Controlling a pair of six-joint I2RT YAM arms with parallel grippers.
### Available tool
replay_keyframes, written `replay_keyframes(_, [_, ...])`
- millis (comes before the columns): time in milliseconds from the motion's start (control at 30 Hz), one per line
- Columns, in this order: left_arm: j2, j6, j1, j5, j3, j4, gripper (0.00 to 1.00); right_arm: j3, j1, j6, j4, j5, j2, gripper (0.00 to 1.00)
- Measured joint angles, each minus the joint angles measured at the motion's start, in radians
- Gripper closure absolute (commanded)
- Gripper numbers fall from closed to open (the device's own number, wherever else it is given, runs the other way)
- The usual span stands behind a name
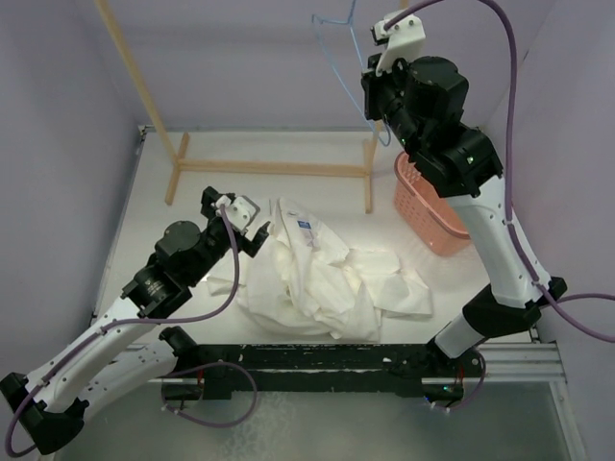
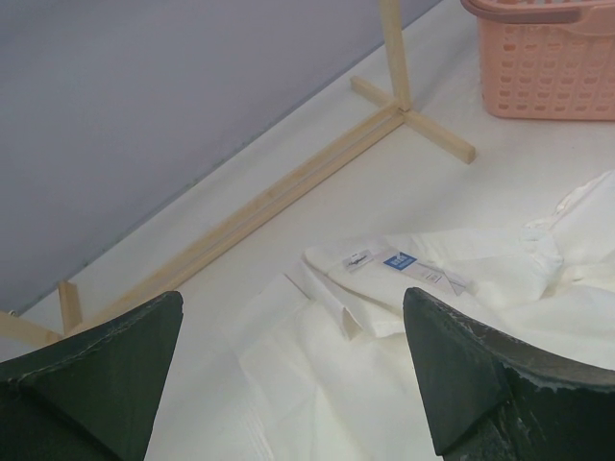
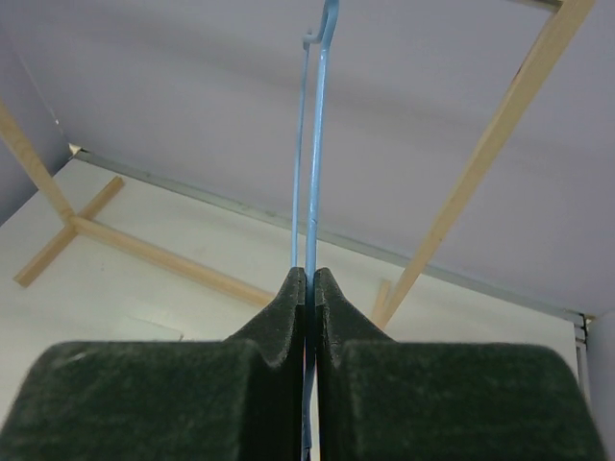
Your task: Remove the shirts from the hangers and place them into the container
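Gripping the light-blue wire hanger [image 1: 335, 50], the right gripper [image 1: 373, 100] is raised high over the far right part of the table [image 1: 240, 144]. The right wrist view shows it plainly: the two dark pads [image 3: 288, 307] are pressed tight together with the hanger [image 3: 315, 144] pinched between them, its thin wire running straight up out of the right gripper [image 3: 309, 280] to the hook at the top. No cloth hangs on that wire; it is bare.

Down on the table, the white shirt [image 1: 317, 283] lies in a crumpled heap around the middle, spreading toward the near edge. Its collar is turned up, with the small blue-and-white label [image 1: 305, 226] showing inside the neck. The left gripper [image 1: 236, 215] is held well above the table at the heap's left side, jaws spread wide and holding nothing. From the left wrist, the shirt [image 2: 384, 384] fills the gap between the open fingers [image 2: 452, 365], the label [image 2: 400, 260] just beyond them.

The orange-pink basket [image 1: 428, 216] stands by the right edge of the table, partly hidden behind the right arm, and the shirt is outside it. In the left wrist view the basket [image 2: 538, 67] stands beside the foot of the tan wooden rack [image 2: 288, 187], whose base bar [image 1: 269, 168] runs along the far edge.
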Motion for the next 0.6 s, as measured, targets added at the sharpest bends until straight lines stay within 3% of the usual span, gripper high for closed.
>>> replay_keyframes(367, [0.000,0.000,0.000,-0.007,0.000,0.000,0.01,0.269,-0.034,-0.087,0.013,0.028,0.236,1.00])
replay_keyframes(600, [0.000,0.000,0.000,-0.007,0.000,0.000,0.01,0.257,-0.064,-0.085,0.011,0.026,0.294,1.00])
